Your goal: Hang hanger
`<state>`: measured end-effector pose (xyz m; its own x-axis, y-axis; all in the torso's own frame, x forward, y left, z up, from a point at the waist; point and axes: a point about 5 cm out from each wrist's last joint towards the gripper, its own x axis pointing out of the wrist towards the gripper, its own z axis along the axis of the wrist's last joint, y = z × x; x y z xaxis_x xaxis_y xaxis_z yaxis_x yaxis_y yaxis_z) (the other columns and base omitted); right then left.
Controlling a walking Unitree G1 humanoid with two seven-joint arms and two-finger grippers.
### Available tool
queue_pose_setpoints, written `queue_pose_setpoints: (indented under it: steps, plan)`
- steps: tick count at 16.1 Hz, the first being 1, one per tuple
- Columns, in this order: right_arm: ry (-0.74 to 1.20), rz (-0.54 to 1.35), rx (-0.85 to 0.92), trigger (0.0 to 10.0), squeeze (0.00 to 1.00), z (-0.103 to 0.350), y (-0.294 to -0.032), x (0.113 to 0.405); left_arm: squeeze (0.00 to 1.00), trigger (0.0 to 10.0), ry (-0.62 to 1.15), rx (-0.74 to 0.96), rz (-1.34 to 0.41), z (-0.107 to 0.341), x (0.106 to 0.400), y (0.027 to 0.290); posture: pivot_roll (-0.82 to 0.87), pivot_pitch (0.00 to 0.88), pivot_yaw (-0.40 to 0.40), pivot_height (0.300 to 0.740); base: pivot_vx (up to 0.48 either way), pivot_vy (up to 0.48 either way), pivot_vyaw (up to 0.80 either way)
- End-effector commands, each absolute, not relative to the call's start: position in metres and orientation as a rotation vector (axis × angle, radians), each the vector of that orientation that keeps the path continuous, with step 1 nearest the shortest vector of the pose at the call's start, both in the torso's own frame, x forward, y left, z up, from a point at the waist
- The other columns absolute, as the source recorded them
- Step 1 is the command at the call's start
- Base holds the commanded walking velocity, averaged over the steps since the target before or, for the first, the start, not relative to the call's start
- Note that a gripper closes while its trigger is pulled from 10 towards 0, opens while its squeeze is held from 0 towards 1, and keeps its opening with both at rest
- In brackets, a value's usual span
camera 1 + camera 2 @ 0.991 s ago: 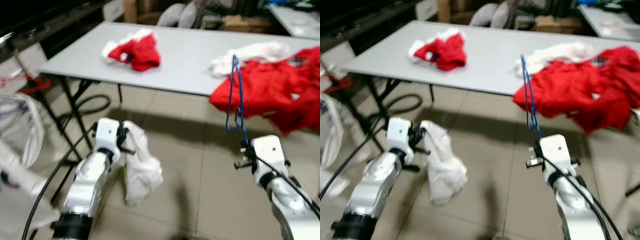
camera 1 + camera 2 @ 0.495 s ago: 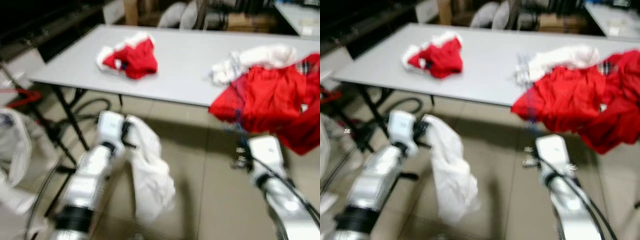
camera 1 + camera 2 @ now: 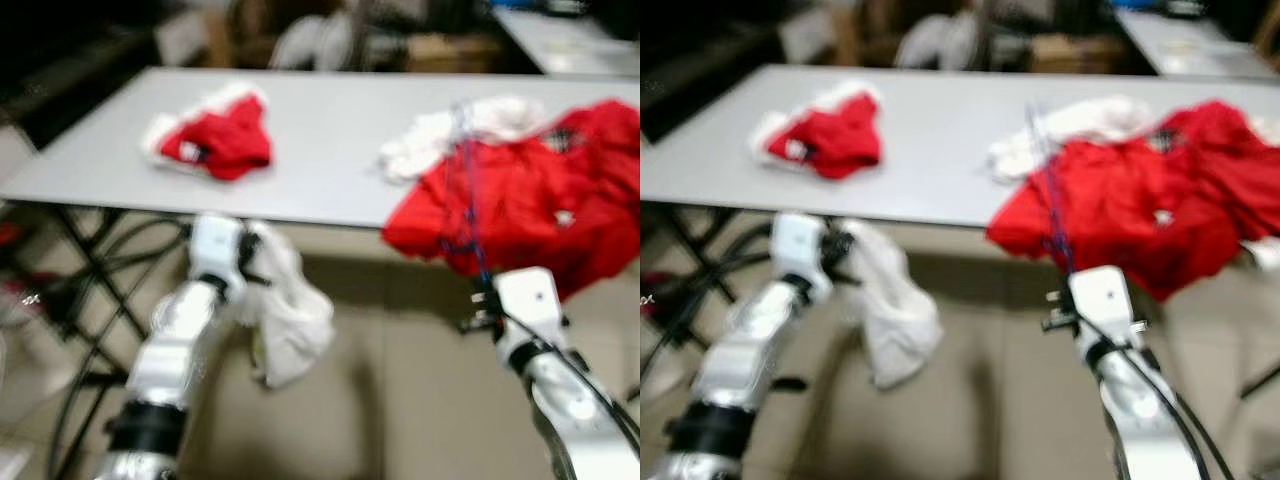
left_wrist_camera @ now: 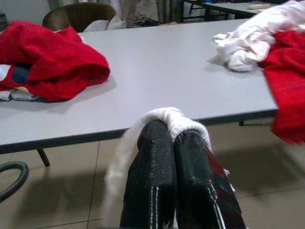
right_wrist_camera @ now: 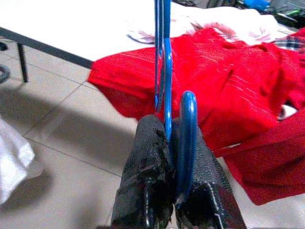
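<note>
Our right gripper (image 5: 174, 157) has its two black fingers clenched on the thin blue wire hanger (image 3: 468, 190), which stands upright from the wrist at about five o'clock in the head view, its top reaching up in front of the red pile. Our left gripper (image 4: 174, 157), at about eight o'clock, is closed on a soft white cloth garment (image 3: 285, 315) that droops toward the tiled floor (image 3: 400, 400).

Over the last second the whole head view has swung and blurred, so we judge that we are walking or turning; both loads sit in the fingers as they did before.

Beyond both wrists, toward twelve o'clock, lies the long grey folding table (image 3: 330, 150). It carries a small red-and-white bundle (image 3: 210, 140) at eleven o'clock and a large heap of red clothing (image 3: 520, 200) at one o'clock, spilling over the near edge.

We see no rail yet, so hanging is still ahead.
</note>
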<state>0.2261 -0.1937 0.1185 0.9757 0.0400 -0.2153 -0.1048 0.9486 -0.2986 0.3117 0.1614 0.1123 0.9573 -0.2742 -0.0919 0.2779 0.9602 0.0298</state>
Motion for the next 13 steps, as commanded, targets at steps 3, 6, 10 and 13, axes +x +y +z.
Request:
queue_pose_setpoints:
  steps: [3,6,10,13]
  plan:
    - [0.130,0.096,-0.325,10.0,0.00,0.132,-0.191,0.230,0.00,10.0,0.031,0.016,-0.284,0.130,0.320,0.158,-0.13,0.000,0.063,0.740,0.337,0.000,0.00]
    - [0.129,0.102,-0.325,10.0,0.00,0.132,-0.190,0.230,0.00,10.0,0.032,0.016,-0.285,0.130,0.320,0.158,-0.13,0.000,0.062,0.740,0.339,0.000,0.00]
    - [0.122,0.103,-0.324,10.0,0.00,0.132,-0.190,0.230,0.00,10.0,0.016,0.006,-0.299,0.136,0.322,0.154,-0.13,0.000,0.063,0.740,0.356,0.000,0.00]
    - [0.123,0.097,-0.322,10.0,0.00,0.131,-0.190,0.229,0.00,10.0,0.014,0.013,-0.317,0.137,0.323,0.151,-0.14,0.000,0.070,0.740,0.361,0.000,0.00]
